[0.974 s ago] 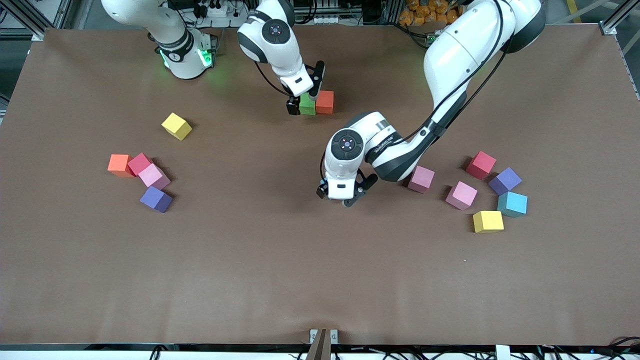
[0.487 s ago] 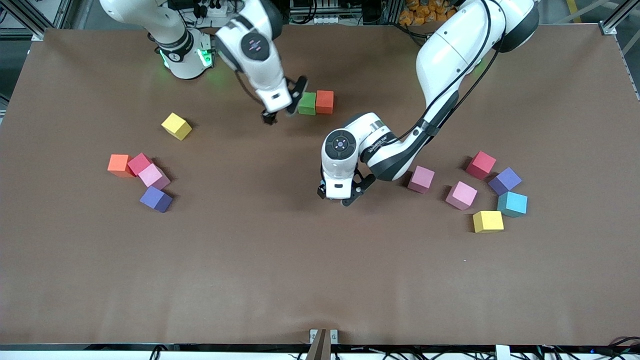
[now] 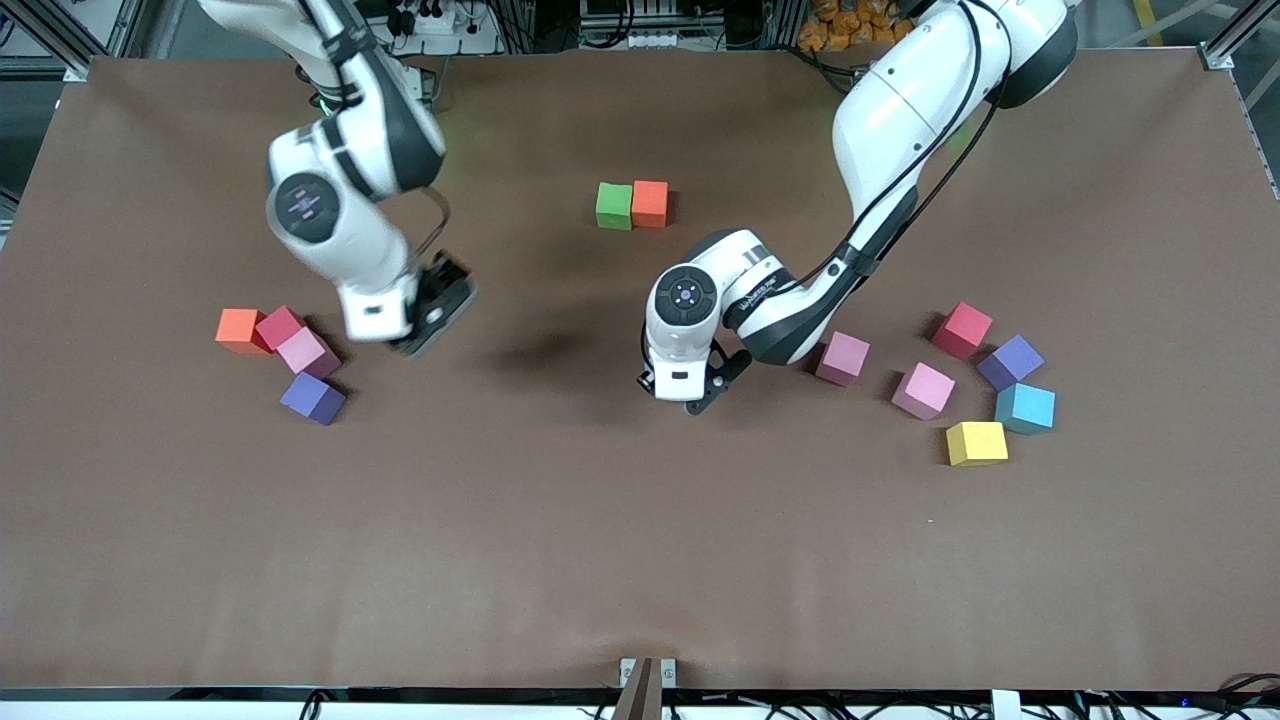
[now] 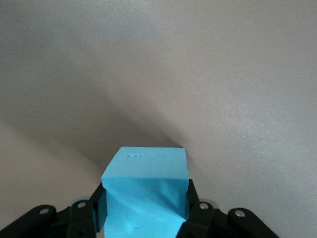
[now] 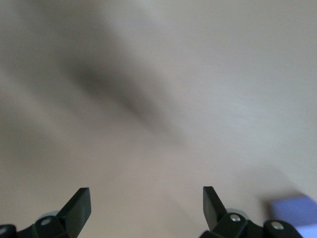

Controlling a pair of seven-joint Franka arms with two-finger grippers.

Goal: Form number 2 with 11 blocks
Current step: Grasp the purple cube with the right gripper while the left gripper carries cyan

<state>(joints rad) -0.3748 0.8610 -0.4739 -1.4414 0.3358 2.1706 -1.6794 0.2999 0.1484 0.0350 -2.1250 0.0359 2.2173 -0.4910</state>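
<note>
Quickly, by view order from the right arm's end of the table:
cluster of four: orange block (image 3: 238, 330), red block (image 3: 279, 325), pink block (image 3: 307, 352) and purple block (image 3: 312, 398), packed close together; nearer the front camera than the green block, toward the right arm's end
right gripper (image 3: 432, 318): fingers spread wide, nothing between them, up over bare table (image 3: 640, 560) just beside the cluster of four; the purple block shows at the edge of the right wrist view
green block (image 3: 613, 205): landmark, mid-table near the bases, touching a second orange block (image 3: 650, 203) on its left-arm side
left gripper (image 3: 690, 388): closing on a light blue block (image 4: 143, 188), fingers (image 4: 194, 206) beside two of its faces; held low over bare table, the cube hidden under the wrist in the front view
loose group: six blocks, nearer the front camera than the green block, toward the left arm's end; second pink (image 3: 841, 358), third pink (image 3: 922, 390), second red (image 3: 962, 329), yellow (image 3: 976, 443), second purple (image 3: 1010, 361), second light blue (image 3: 1025, 408); second pink sits just beside the left arm's elbow
count seen: pink 3, orange 2, red 2, purple 2, light blue 2 with the one between the left gripper's fingers, green 1, yellow 1
number 2: not yet formed; only the green and second orange lie joined
</note>
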